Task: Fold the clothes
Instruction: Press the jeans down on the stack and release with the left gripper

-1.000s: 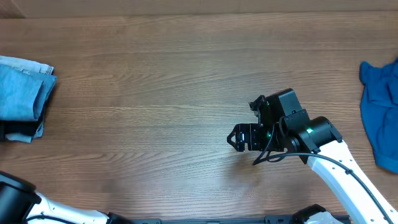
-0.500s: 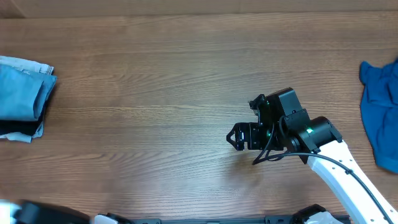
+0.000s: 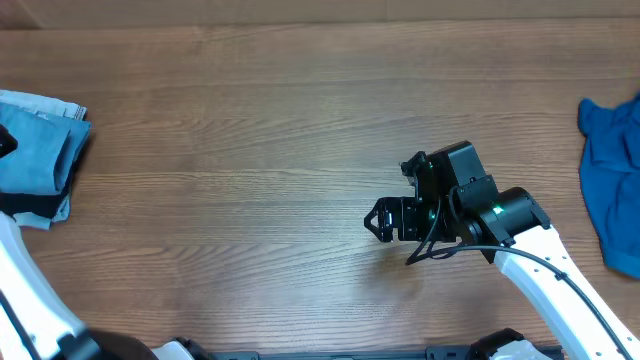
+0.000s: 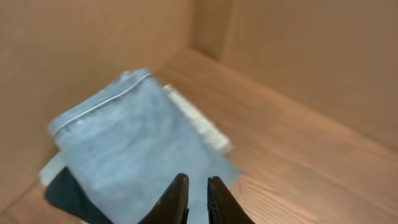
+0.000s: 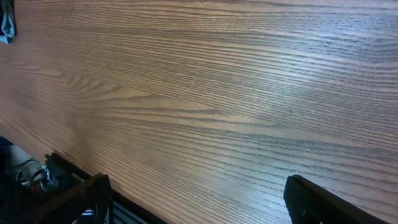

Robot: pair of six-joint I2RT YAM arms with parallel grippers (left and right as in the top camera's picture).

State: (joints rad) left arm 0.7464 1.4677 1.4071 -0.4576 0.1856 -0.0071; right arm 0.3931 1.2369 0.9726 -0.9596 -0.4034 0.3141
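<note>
Far left of the table (image 3: 250, 120): folded light-blue jeans (image 3: 35, 150) lie on a dark navy piece (image 3: 22, 210), right at the edge. My left hand (image 4: 196, 180) is above that stack, fingers almost pressed together with nothing between them; the view is blurred. Mid-right: my right hand (image 3: 382, 220) is over the wood, fingers spread wide, holding nothing. Far right edge: crumpled bright blue denim garment (image 3: 610, 170), well apart from both hands.
</note>
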